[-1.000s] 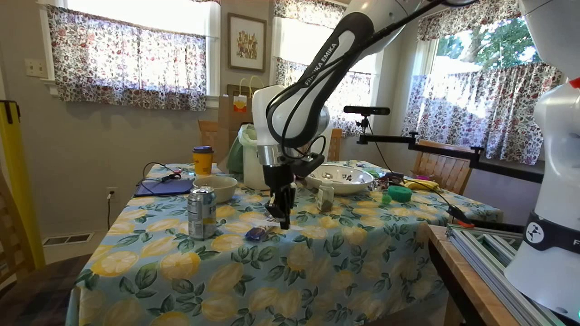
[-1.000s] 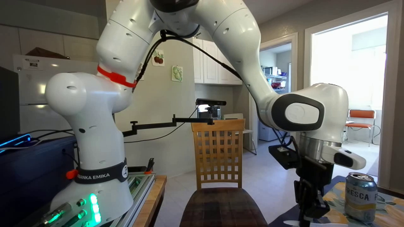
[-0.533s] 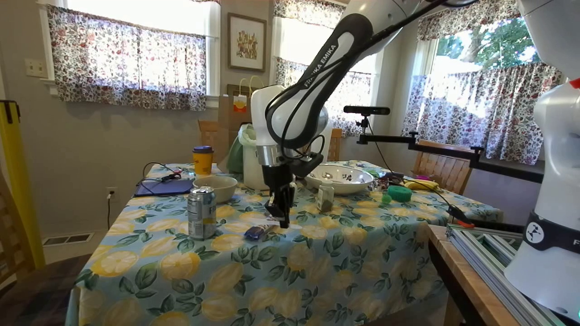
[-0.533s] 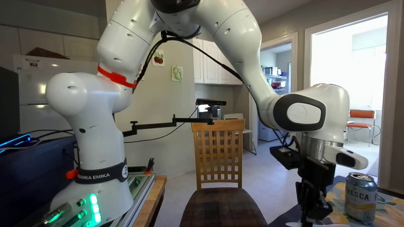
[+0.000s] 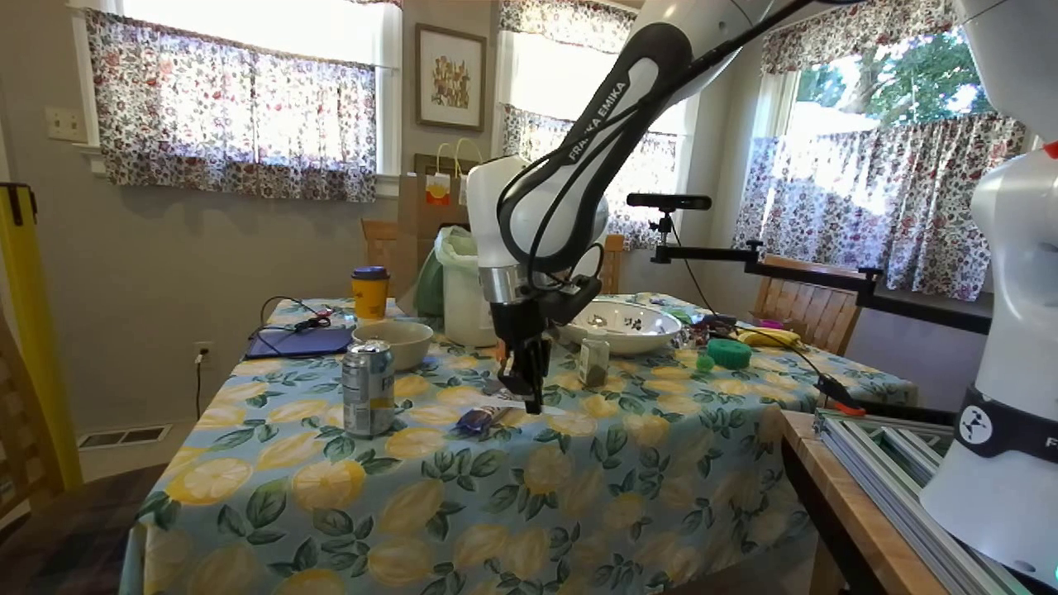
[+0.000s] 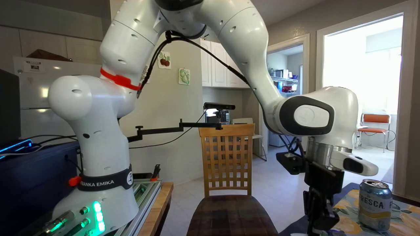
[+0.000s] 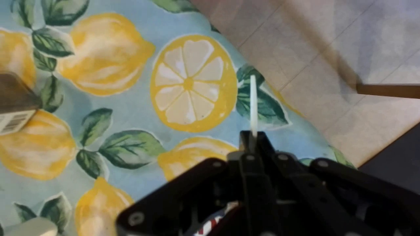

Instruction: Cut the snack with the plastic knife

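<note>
the black tool (image 7: 252,141) pinches a white plastic knife (image 7: 253,101) over a lemon-print tablecloth (image 5: 285,450). in an exterior view, the blue-wrapped snack (image 5: 474,421) lies near the tool's tip, knife contact unclear; a silver can (image 5: 368,390) stands upright nearby.

Floral curtains (image 5: 240,124) half-cover the bright windows (image 5: 314,29).

"FRESCA" on can (image 6: 375,207), "FRANKA EMIKA" on robot arm (image 5: 610,101) and base band (image 6: 105,183)
</note>
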`<state>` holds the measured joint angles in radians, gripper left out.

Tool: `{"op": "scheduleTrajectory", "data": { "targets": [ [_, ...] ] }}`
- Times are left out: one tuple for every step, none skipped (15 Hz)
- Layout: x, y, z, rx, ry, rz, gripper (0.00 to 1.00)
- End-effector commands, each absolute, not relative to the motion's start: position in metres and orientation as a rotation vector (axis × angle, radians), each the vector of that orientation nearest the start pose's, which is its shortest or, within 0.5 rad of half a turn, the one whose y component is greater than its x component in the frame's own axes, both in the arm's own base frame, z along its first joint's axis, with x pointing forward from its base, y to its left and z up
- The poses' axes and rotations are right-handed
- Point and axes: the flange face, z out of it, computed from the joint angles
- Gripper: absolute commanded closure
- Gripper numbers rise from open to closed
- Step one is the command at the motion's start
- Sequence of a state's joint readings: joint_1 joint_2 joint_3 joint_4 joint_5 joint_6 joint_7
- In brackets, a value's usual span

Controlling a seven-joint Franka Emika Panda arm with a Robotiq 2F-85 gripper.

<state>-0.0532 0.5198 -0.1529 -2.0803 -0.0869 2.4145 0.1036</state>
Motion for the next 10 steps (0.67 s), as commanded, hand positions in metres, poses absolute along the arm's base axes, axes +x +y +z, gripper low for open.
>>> {"op": "scheduleTrajectory", "data": {
  "targets": [
    [0.522,-0.114,0.172,-3.219,0.413,0.372,0.99],
    [0.517,-0.114,0.173,-3.214,0.411,0.387,0.99],
    [0.511,-0.113,0.174,-3.21,0.411,0.406,0.99],
    [0.507,-0.112,0.174,-3.206,0.41,0.418,0.99],
    [0.505,-0.113,0.174,-3.203,0.41,0.424,0.99],
    [0.504,-0.113,0.173,-3.2,0.412,0.428,0.99],
    [0.504,-0.114,0.173,-3.2,0.414,0.426,0.99],
    [0.505,-0.114,0.173,-3.199,0.416,0.423,0.99],
    [0.507,-0.115,0.173,-3.199,0.413,0.422,0.99],
    [0.51,-0.116,0.173,-3.2,0.409,0.416,0.99]
  ]
}}
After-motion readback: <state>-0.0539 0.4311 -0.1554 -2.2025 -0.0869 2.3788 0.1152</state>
